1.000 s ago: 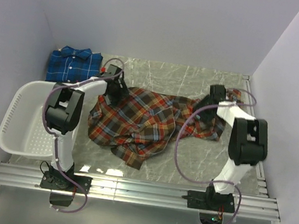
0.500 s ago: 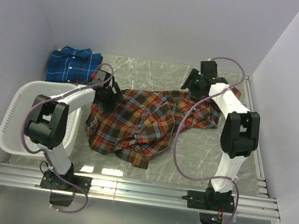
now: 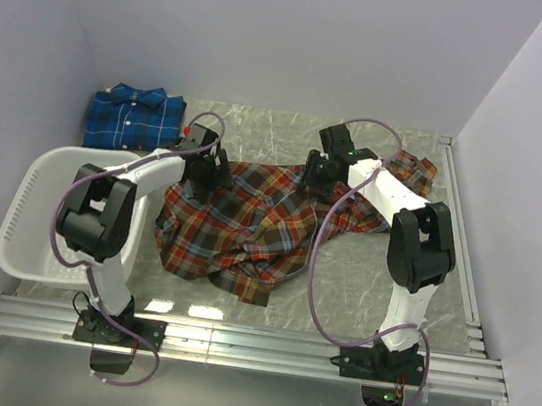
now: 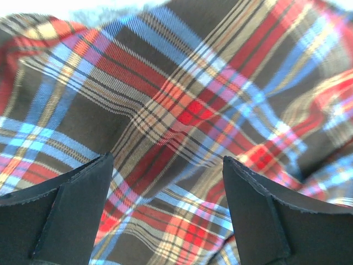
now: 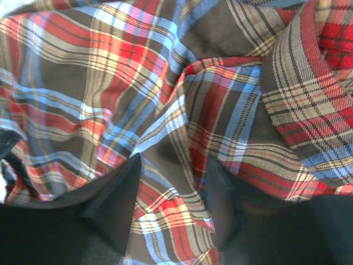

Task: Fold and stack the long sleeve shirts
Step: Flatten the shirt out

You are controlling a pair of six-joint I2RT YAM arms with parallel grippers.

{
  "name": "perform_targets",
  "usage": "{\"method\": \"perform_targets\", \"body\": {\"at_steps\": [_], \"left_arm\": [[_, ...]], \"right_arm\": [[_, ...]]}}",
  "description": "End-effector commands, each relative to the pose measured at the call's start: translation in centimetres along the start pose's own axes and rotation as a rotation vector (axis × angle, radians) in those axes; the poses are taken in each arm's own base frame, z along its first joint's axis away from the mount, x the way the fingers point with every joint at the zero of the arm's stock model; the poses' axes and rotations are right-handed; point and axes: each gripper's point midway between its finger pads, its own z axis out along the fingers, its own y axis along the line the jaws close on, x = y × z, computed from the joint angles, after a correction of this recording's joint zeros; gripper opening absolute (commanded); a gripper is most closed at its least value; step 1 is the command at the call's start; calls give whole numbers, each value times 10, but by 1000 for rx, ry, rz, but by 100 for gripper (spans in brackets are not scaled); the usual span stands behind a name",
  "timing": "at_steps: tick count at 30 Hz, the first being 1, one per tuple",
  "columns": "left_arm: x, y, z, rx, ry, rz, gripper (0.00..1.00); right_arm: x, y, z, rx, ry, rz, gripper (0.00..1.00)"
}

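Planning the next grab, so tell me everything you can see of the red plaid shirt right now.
The red plaid shirt is woven cloth: red-orange checks with brown, blue and tan lines. It lies crumpled and unfolded in the middle of the table, spread wide with creases and raised folds, one end reaching the far right. The left hand, fingers wide open, is over its far left part. The right hand is at its far edge, fingers straddling a raised fold; whether they pinch it is unclear.

Table [image 3: 271, 127] viewed from above and behind, both wrist views pressed close, looking past the left gripper [image 4: 168, 159] and right gripper [image 5: 174, 159] onto the red-orange shirt [image 3: 248, 225], shared by all views
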Motion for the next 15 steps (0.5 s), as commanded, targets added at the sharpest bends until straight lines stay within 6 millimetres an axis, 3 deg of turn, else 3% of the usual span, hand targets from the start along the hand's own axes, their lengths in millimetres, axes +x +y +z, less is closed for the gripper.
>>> {"method": "perform_targets", "body": {"at_steps": [1, 6, 8, 9, 12, 15], "left_arm": [[-5, -6, 7, 6, -13, 34, 86], [7, 0, 20, -26, 25, 43, 85], [5, 9, 25, -70, 6, 45, 85], [6, 10, 26, -76, 7, 47, 85], [10, 17, 34, -107, 19, 54, 85], [16, 25, 41, -138, 37, 49, 84]], "right_arm": [[3, 2, 1, 1, -10, 18, 49], [7, -2, 11, 11, 13, 12, 42], [7, -2, 11, 8, 4, 10, 31], [9, -4, 11, 14, 6, 9, 21], [4, -6, 0, 23, -30, -4, 3], [-2, -16, -24, 61, -74, -23, 0]]}}
